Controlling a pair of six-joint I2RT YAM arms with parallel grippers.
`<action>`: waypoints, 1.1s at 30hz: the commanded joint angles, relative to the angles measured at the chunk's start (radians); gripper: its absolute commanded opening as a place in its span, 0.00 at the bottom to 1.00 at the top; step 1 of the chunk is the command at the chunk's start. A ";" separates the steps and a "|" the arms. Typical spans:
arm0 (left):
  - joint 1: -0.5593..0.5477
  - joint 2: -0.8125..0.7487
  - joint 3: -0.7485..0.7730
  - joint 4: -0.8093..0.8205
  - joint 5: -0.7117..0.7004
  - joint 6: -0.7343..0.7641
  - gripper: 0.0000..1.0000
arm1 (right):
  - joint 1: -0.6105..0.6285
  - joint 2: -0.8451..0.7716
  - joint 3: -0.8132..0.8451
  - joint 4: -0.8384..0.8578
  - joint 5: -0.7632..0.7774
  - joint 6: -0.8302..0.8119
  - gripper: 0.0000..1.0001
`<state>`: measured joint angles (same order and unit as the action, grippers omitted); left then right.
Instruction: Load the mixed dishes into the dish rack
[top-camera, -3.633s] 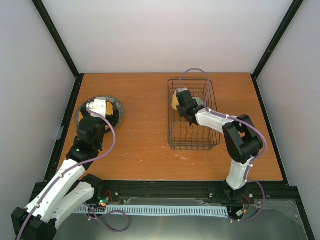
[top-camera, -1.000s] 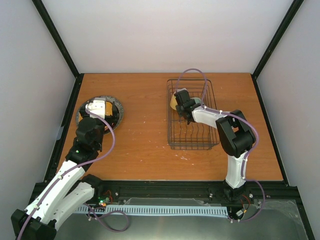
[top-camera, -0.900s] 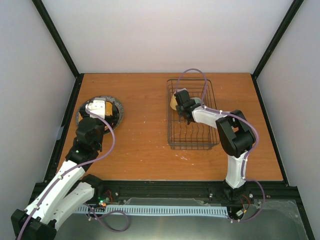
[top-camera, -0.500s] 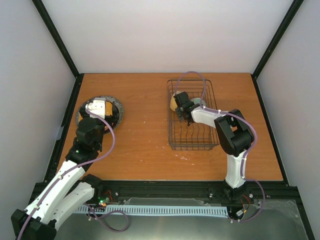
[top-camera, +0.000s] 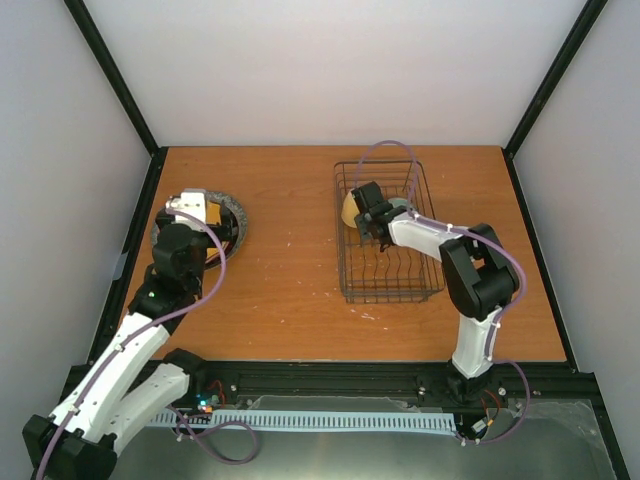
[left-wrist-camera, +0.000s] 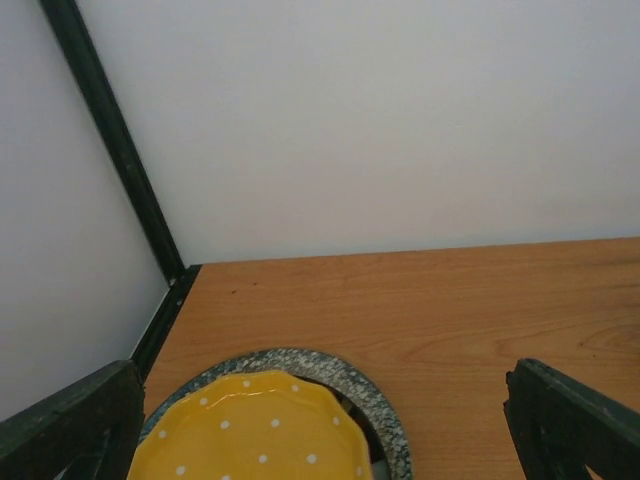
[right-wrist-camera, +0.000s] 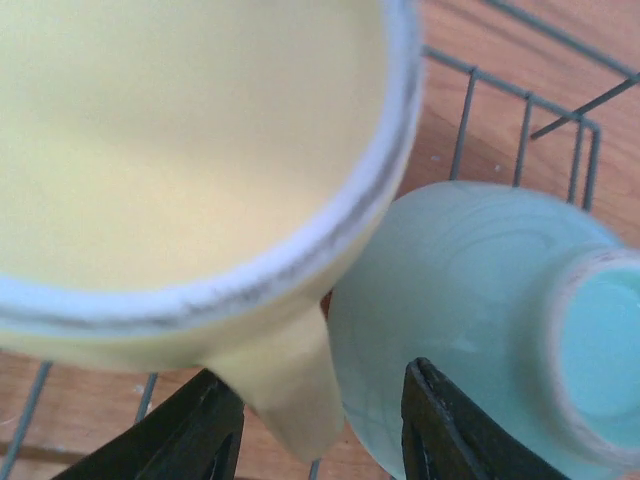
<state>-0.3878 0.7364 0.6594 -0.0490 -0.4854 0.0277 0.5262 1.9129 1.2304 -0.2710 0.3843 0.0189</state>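
Right gripper (right-wrist-camera: 318, 388): jaws partway apart, not clamping anything. The mug handle (right-wrist-camera: 292, 395) hangs between my fingers (right-wrist-camera: 195, 432), close to the left one, with a gap to the other. Just past them is the mug (right-wrist-camera: 180, 130), yellow, mouth toward my wrist camera, white-grey rim. The bowl (right-wrist-camera: 470, 330) is just beside it on the right, pale green, and looks to be touching the mug wall. Its foot ring faces the camera, so it is tipped or turned over; can't tell which. Behind both are rack (right-wrist-camera: 470, 110) wires over brown wood.

From the top camera, the mug sits inside the rack against its left side, in the far half, with the bowl next to it toward the middle.

Left gripper (left-wrist-camera: 322, 382): jaws as wide as they go, holding nothing, hovering over the plate stack at the left of the table (left-wrist-camera: 480, 300). The yellow plate (left-wrist-camera: 250, 430), white dots, is on top. The grey plate (left-wrist-camera: 385, 425) is under it, its speckled rim showing round the edge. Something dark lies between the two; can't tell what. Bare table beyond, then white wall.
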 joint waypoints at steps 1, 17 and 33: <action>0.099 0.022 0.108 -0.151 0.073 -0.144 0.98 | 0.003 -0.111 0.010 -0.038 -0.037 0.008 0.44; 0.699 0.181 0.251 -0.410 0.768 -0.252 0.57 | 0.003 -0.311 0.081 -0.116 -0.156 0.058 0.35; 0.966 0.462 0.327 -0.482 1.051 -0.218 0.37 | 0.013 -0.547 0.066 -0.244 -0.631 0.201 0.36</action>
<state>0.5606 1.1648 0.9218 -0.4919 0.5190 -0.2180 0.5282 1.4155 1.3243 -0.4847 -0.1089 0.1837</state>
